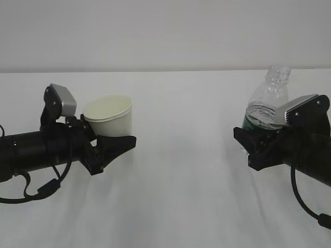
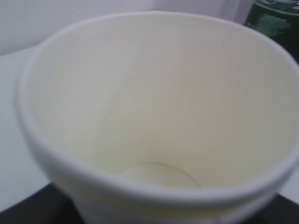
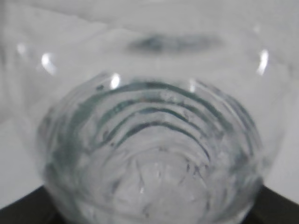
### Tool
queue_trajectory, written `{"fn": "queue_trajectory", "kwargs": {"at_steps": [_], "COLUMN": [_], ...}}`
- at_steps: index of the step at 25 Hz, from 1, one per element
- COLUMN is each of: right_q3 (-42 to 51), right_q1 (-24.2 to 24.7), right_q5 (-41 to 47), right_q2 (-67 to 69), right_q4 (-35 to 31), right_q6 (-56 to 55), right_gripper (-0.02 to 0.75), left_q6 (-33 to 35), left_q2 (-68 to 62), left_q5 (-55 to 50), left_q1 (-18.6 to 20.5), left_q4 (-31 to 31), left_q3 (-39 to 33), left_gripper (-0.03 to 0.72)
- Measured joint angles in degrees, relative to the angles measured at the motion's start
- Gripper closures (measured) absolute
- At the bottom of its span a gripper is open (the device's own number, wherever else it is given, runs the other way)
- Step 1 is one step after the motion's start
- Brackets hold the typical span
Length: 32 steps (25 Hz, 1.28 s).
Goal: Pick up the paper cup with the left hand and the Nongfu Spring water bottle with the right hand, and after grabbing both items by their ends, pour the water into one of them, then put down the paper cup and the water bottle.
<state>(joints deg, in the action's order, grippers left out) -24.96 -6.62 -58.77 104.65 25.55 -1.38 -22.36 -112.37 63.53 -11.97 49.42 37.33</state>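
The paper cup (image 1: 109,114) sits in the left hand (image 1: 106,147), left. The Nongfu Spring water bottle (image 1: 266,101) sits in the right hand (image 1: 253,147), well apart.

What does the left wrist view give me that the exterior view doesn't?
Only the left wrist view: the paper cup seen down to its bottom, which looks dry and empty.
Only the exterior view: both arms apart over the white table, the left gripper shut on the cup, the right gripper shut on the uncapped bottle, which stands nearly upright.
Both: the cup's cream inside and a bit of the bottle's green label.
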Motion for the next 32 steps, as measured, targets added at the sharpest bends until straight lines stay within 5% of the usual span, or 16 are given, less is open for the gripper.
{"fn": "queue_trajectory", "kwargs": {"at_steps": [9,32], "right_q3": [0.0,-3.0], "right_q1": [0.0,0.0], "right_q5": [1.3,1.7], "right_q2": [0.0,0.0], "right_q4": [2.9,13.4], "right_q6": [-0.6,-3.2], "right_gripper": [0.268,0.268], "left_q6": [-0.1,5.3], "left_q2": [0.0,-0.7], "left_q5": [0.0,0.0], "left_q1": [-7.9,-18.5], "left_q4": [0.8,-2.9], "left_q3": [0.0,1.3], "left_gripper": [0.214,0.225]}}
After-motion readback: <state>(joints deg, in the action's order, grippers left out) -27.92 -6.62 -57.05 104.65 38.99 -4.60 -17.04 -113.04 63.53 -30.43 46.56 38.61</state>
